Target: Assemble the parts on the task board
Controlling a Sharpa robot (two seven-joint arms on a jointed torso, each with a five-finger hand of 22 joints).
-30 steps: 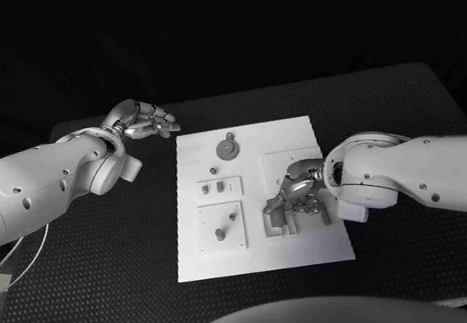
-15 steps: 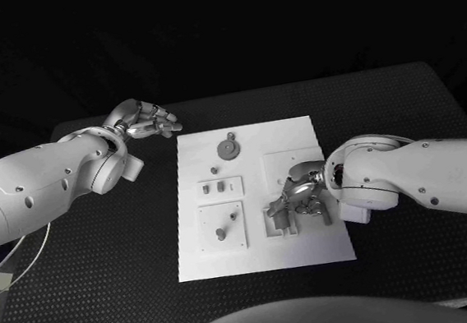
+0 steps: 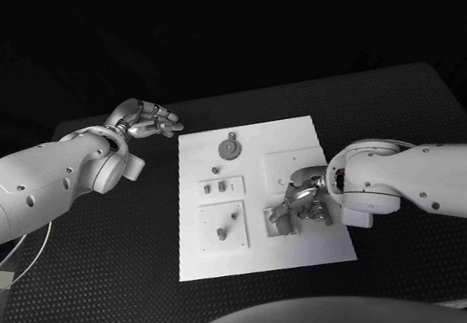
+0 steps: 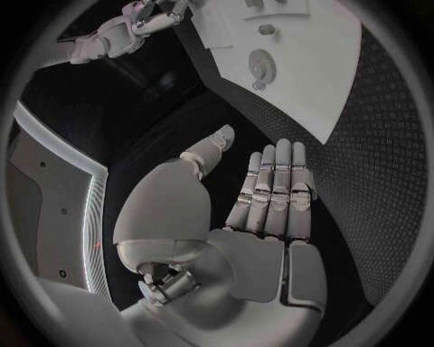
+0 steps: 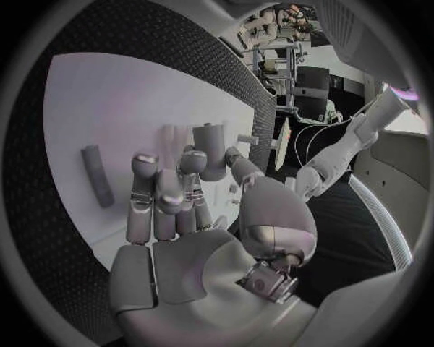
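- Now the right hand [image 3: 302, 203] sits lower on the white board [image 3: 256, 198] than it did a second ago, having slid a little toward the board's near edge, at about 4 o'clock from the board's middle.
- Its fingers are curled in over the small fixture there; the right wrist view shows a short grey cylinder [image 5: 210, 150] pinched upright between the thumb and fingertips [image 5: 192, 160].
- A second grey peg [image 5: 97, 175] lies flat on the board just beside that hand.
- Meanwhile the left hand [image 3: 145, 120] has stayed where it was, off the board at about 11 o'clock, above the black table [image 3: 105, 257]; its fingers lie straight and close together, the thumb set apart, with nothing in them.
- On the board, the round gear-like piece [image 3: 228, 148] remains at 12 o'clock, the two small slotted pieces [image 3: 221, 186] sit left of the middle, and an upright pin [image 3: 220, 233] stands in its square plate at about 7 o'clock; none of these has moved.
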